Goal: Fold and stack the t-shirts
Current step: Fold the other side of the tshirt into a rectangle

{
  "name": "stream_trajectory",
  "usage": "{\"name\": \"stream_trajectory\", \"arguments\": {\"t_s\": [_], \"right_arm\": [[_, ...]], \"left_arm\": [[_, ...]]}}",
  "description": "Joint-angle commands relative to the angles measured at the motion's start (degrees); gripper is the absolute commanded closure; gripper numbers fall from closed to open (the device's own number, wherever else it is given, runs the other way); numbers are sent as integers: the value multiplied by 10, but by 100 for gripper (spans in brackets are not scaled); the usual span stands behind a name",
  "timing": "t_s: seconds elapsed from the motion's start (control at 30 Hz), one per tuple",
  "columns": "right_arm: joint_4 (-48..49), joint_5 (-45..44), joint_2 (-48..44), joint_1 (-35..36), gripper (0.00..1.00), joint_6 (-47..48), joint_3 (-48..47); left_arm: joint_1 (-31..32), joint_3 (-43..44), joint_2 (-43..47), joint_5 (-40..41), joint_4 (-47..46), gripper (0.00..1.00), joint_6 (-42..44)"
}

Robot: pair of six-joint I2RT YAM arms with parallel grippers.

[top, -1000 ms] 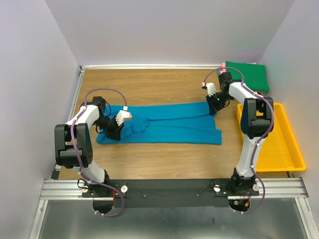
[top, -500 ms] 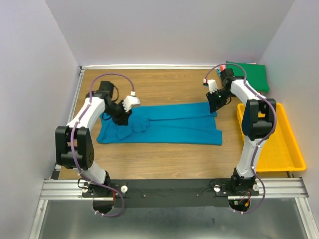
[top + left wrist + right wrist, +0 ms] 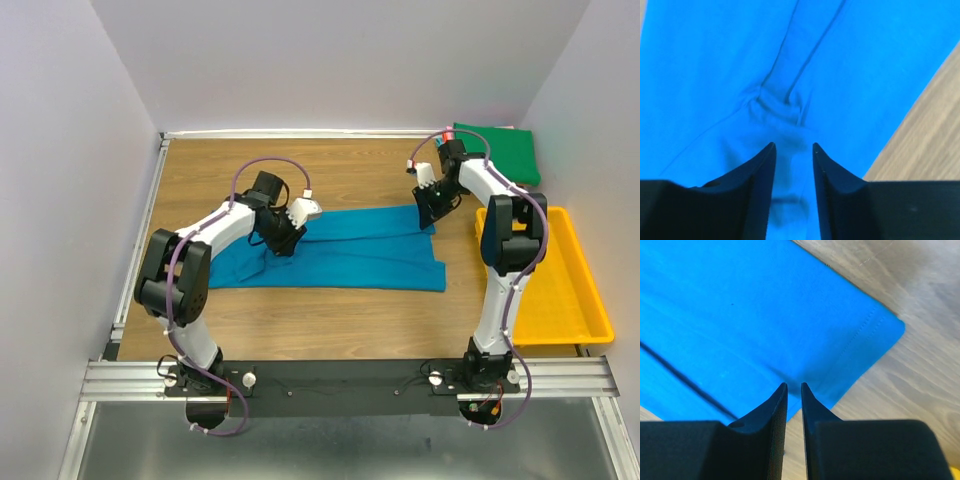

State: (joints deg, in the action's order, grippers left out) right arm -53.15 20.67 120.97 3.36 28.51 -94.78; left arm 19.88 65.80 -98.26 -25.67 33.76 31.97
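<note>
Meanwhile left gripper (image 3: 794, 146) shifted along teal-blue t-shirt (image 3: 350, 250), 9 o'clock end to middle, jaws apart, empty; right gripper (image 3: 794, 385) jaws barely apart; regrasp seemed next.

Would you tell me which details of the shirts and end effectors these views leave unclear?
- Top view: fingertips of the left end effector are hidden under its own wrist.
- Top view: the dark green t-shirt covers whatever lies beneath; only a pink sliver shows.
- Left wrist view: the frame edges cut off the outline of the teal-blue t-shirt.
</note>
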Motion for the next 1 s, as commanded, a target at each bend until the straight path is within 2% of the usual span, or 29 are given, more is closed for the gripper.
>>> {"name": "stream_trajectory", "arguments": {"t_s": [0.0,0.13,0.33,0.47,0.67,0.7,0.73,0.77,0.83,0.97], "right_arm": [[-10,-8,24,-2,77,-10,-9],[-6,-10,27,-3,77,-8,-5],[-3,-16,30,-2,77,-7,-3],[-1,-22,30,-3,77,-4,-1],[-1,-25,26,-2,77,1,6],[-1,-26,27,-3,77,1,5],[-2,-26,27,-3,77,1,3],[-2,-26,27,-2,77,2,2],[-3,-30,24,-3,77,5,1],[-2,-28,11,-2,77,7,-2]], "left_arm": [[17,7,-26,53,-30,60,-40],[22,7,-44,61,-28,64,-41],[27,6,-56,34,-22,64,-38],[28,9,-49,12,-12,100,-25],[28,33,-15,-52,41,99,-1],[28,33,-14,-54,46,93,2],[28,29,-14,-52,47,81,4],[26,25,-10,-51,47,78,4],[23,8,1,-53,41,74,4],[-11,-6,38,-82,35,73,-5]]}}
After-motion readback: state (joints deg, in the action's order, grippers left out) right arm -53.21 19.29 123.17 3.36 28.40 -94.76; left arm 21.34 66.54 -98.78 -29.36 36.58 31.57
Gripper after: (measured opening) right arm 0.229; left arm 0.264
